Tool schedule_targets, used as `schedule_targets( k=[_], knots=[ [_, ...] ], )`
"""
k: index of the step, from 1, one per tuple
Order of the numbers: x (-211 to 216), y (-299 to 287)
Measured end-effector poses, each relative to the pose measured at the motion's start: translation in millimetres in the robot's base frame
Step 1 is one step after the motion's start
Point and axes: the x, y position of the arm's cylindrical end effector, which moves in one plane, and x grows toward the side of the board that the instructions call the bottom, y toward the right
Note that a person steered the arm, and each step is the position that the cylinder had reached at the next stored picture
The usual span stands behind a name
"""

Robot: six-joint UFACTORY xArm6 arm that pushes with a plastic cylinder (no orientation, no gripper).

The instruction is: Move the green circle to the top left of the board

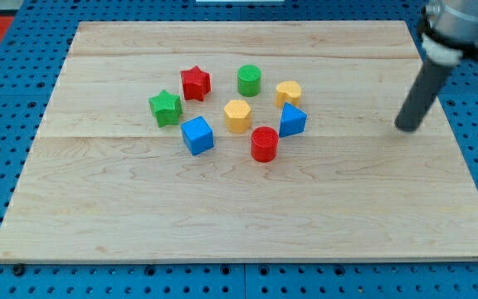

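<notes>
The green circle [249, 80] stands near the board's middle, toward the view's top. To its left is a red star [195, 83]; to its right a yellow block [288, 92]. My tip [405, 127] rests on the board at the view's right, far to the right of the green circle and apart from all blocks.
A green star [165, 108], blue cube [197, 135], yellow hexagon [237, 115], red cylinder [264, 144] and blue triangular block [292, 120] cluster below the green circle. The wooden board [98, 216] lies on a blue pegboard.
</notes>
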Motion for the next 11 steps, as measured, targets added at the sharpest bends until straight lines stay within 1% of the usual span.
schedule_targets(
  k=[1,2,3,4,5,6,7,8,9,10,11],
  knots=[
    [-1.9,-44.7],
    [-10.2,-118.8],
    [-34.3,-156.4],
    [-35.1,-164.8],
    [-52.7,-236.9],
    [-85.4,-226.6],
    [-105.2,-263.7],
    [-91.6,-307.1],
    [-77.8,-367.9],
    [-78.1,-412.9],
    [-91.3,-415.3]
  ],
)
